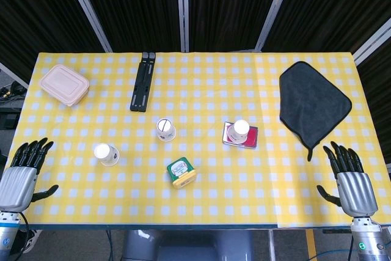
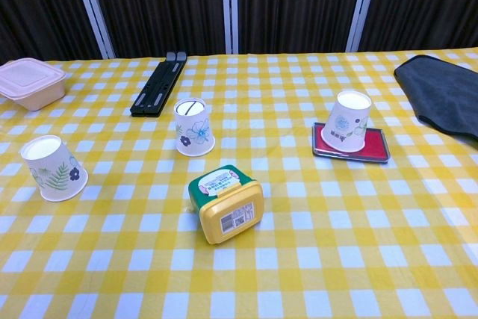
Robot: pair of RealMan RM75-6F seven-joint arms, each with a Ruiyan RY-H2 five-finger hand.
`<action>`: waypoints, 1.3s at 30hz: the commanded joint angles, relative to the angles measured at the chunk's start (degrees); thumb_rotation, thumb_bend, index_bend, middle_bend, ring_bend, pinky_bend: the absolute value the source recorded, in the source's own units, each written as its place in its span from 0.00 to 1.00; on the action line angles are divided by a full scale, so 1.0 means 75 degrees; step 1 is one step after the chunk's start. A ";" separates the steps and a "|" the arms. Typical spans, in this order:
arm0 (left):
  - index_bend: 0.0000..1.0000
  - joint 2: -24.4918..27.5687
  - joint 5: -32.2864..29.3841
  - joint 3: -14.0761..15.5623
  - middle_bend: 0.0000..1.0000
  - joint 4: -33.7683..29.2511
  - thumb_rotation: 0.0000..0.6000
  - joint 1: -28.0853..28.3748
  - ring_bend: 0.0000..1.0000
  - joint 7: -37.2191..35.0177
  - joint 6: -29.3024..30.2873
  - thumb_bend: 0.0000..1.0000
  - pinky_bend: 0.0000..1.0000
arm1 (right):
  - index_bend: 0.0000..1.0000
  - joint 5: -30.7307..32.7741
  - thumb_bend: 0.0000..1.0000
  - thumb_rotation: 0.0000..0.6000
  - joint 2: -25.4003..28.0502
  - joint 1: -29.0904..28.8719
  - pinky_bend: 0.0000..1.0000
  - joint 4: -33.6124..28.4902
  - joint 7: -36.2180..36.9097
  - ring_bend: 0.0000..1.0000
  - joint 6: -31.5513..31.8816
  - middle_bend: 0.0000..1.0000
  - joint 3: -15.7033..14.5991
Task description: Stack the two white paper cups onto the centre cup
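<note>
Three white paper cups stand upside down on the yellow checked table. The centre cup (image 1: pixel 165 129) (image 2: pixel 193 127) has a blue flower print. The left cup (image 1: pixel 105 154) (image 2: pixel 52 167) has a leaf print. The right cup (image 1: pixel 239 131) (image 2: pixel 348 120) rests on a small red tray (image 1: pixel 241 136) (image 2: pixel 351 144). My left hand (image 1: pixel 21 175) is held above the table's near left edge, fingers spread, holding nothing. My right hand (image 1: pixel 349 178) is held the same way above the near right edge. Both hands are far from the cups and out of the chest view.
A green and yellow tub (image 1: pixel 181 172) (image 2: pixel 225 203) lies on its side just in front of the centre cup. A black stand (image 1: pixel 142 81) (image 2: pixel 158 83) and a pink lidded box (image 1: pixel 63 84) (image 2: pixel 28 81) sit at the back left. A dark grey cloth (image 1: pixel 313 103) (image 2: pixel 442 91) covers the right.
</note>
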State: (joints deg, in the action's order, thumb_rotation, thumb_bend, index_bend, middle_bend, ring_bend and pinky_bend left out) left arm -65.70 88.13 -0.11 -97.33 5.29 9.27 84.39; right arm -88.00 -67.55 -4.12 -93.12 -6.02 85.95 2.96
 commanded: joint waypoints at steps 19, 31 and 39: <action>0.00 -0.0140 -0.0135 -0.0021 0.00 0.0096 1.00 0.0152 0.00 0.0214 -0.0320 0.17 0.00 | 0.00 0.0061 0.11 1.00 0.0046 -0.0015 0.00 0.0009 0.0111 0.00 -0.0030 0.00 0.0039; 0.26 -0.0197 -0.0940 -0.0582 0.00 -0.0312 1.00 0.1092 0.00 0.0895 -0.1650 0.28 0.00 | 0.00 0.0024 0.11 1.00 0.0169 0.0021 0.00 -0.0049 0.0338 0.00 0.0085 0.00 0.0073; 0.29 -0.0403 -0.2846 -0.1036 0.00 -0.0468 1.00 0.2150 0.00 0.2112 -0.3284 0.28 0.00 | 0.00 0.0023 0.11 1.00 0.0237 0.0029 0.00 -0.0078 0.0500 0.00 0.0090 0.00 0.0076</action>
State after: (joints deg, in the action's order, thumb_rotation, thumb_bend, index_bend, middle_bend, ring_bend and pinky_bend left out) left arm -67.77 71.98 -6.24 -100.33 18.04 21.10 63.87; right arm -87.81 -65.87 -3.92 -93.64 -2.42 86.59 3.51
